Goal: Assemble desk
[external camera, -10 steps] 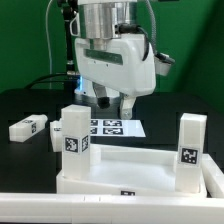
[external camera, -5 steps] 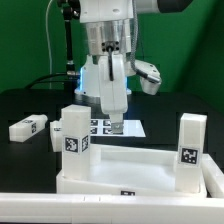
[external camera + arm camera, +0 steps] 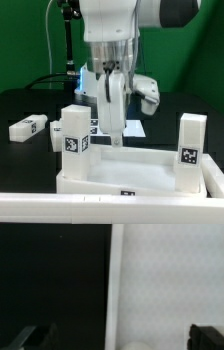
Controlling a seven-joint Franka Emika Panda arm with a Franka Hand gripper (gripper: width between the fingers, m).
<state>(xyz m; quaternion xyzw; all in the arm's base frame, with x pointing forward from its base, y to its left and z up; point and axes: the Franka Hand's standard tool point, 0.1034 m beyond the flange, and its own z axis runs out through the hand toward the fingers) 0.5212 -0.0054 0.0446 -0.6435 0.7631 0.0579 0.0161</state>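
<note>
a: where's the desk?
b: desk top lies rim-up at the front of the tabletop. first leg stands in its corner on the exterior view's left, second leg in the corner on the right. probably seated already, can't confirm.
a: spare parts?
b: loose leg lies flat on the exterior view's left, well apart from the desk top, likely waiting its turn.
a: pincer?
b: pincer hangs straight down at the desk top's back rim, in front of the marker board. wrist view shows its fingertips spread wide, nothing between them.
a: why there?
b: a guess: it straddles an edge. wrist view has black tabletop meeting a white surface, too blurred to name. maybe lining up a grip on the rim.
</note>
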